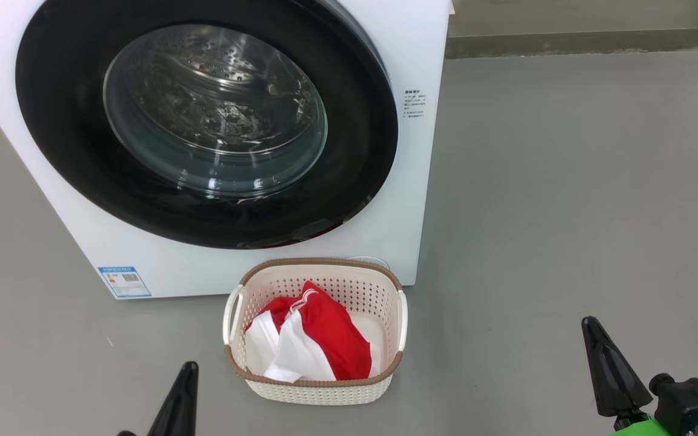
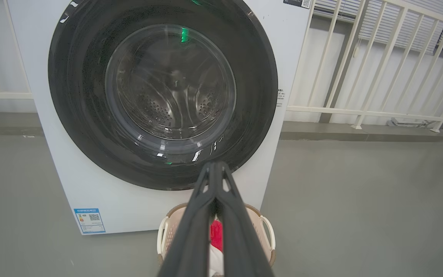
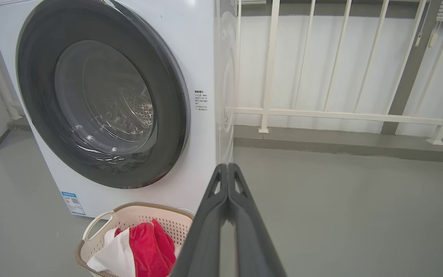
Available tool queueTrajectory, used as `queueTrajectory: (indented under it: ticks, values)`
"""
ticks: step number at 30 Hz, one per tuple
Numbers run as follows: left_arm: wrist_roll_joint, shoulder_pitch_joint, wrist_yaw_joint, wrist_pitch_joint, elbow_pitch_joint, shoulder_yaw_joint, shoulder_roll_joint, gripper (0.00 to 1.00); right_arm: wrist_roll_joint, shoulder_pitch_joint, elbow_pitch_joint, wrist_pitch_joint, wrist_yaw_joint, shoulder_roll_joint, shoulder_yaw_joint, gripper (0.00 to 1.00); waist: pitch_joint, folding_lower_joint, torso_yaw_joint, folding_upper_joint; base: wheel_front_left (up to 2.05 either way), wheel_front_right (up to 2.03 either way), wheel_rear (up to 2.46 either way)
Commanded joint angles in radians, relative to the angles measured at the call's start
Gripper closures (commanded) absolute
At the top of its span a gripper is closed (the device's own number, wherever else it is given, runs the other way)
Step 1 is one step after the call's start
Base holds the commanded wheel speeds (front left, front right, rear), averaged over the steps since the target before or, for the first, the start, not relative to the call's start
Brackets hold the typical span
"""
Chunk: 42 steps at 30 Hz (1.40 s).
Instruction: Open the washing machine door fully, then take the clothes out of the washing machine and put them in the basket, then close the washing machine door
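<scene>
The washing machine door (image 1: 206,121) lies against the front of the washing machine (image 1: 203,272), its black rim flush with the white panel as far as I can judge. Through the glass I see bare perforated drum (image 2: 156,111) and no fabric. The clothes (image 1: 319,333), red and white, sit heaped in the basket (image 1: 319,264). It stands on the grey floor (image 1: 567,212) just in front of the washing machine, below the door's lower edge and very near the panel.

My left gripper (image 2: 214,167) hangs back from the washing machine, short of the basket and aimed at the bottom of the door rim. Its fingers are pressed together on nothing. My right gripper (image 3: 227,166) is likewise closed and empty. It is well apart from the machine, out past the front corner nearest the railing (image 3: 344,115).

I read this as the very end of the job: the drum emptied, the load in the basket, the door swung to. What I cannot tell from here is whether the latch has caught.

So the next move calls for a check, not a reach. If the door proves loose, I would give it a flat push with closed fingertips on the black rim, never on the glass. I would come in over the basket without clipping its handles. If it is latched, I keep both arms back.
</scene>
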Motion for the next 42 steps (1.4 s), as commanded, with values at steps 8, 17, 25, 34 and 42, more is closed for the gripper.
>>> queueTrajectory:
  ticks: [8, 17, 25, 34, 42]
  values:
    - [-0.111, -0.019, 0.0, 0.021, -0.006, 0.007, 0.005, 1.0, 0.115, -0.025, -0.008, 0.024, 0.0, -0.008, 0.002, 1.0, 0.001, 0.001, -0.001, 0.0, 0.0, 0.0, 0.0]
    - [-0.206, -0.034, -0.001, 0.042, 0.009, 0.011, 0.009, 1.0, 0.212, -0.041, 0.005, 0.046, -0.001, -0.013, 0.003, 1.0, 0.005, 0.0001, -0.003, 0.0, 0.0, 0.0, 0.0]
    - [-0.311, -0.05, -0.001, 0.065, 0.025, 0.017, 0.013, 1.0, 0.321, -0.057, 0.017, 0.07, -0.001, -0.017, 0.004, 1.0, 0.008, 0.0001, -0.004, 0.0, 0.0, 0.0, 0.0]
    - [-0.416, -0.065, -0.002, 0.089, 0.037, 0.024, 0.016, 1.0, 0.429, -0.072, 0.03, 0.096, -0.001, -0.021, 0.004, 1.0, 0.011, 0.0001, -0.005, 0.0, 0.0, 0.0, 0.0]
    - [-0.509, -0.078, -0.002, 0.11, 0.049, 0.03, 0.019, 1.0, 0.524, -0.087, 0.041, 0.118, -0.001, -0.024, 0.003, 1.0, 0.014, 0.0001, -0.006, 0.0, 0.0, 0.0, 0.0]
